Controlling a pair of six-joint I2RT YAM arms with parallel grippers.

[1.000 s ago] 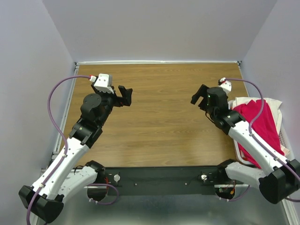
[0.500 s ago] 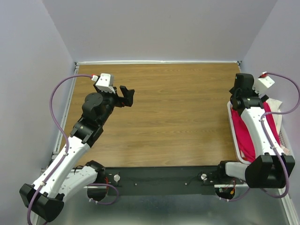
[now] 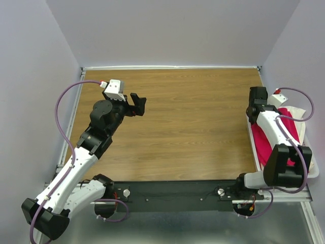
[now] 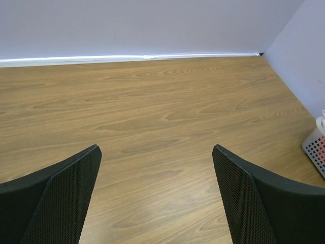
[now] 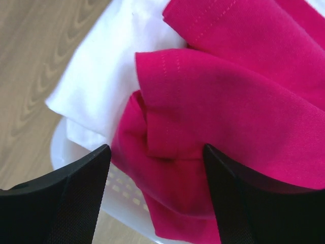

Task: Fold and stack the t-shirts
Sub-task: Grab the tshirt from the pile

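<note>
- Table (image 3: 183,132): wood-grain top filling the centre of the overhead view.
- Laundry basket (image 5: 122,195): white slatted plastic at the right edge of the overhead view. It holds both shirts.
- Red t-shirt (image 5: 238,117): crumpled, bunched over the basket rim, folds overlapping.
- White t-shirt (image 5: 106,76): beneath and beside the red one, upper left of the right wrist view.
- Right gripper (image 5: 155,148): spread wide just above the red folds, holding nothing.
- Left gripper (image 4: 156,152): spread wide over bare wood, upper left of the overhead view.
- Risk: a pinch on the bunched cloth may also catch the white shirt, dragging both out or tipping the basket. A shallow bite on a hem could slip.
</note>
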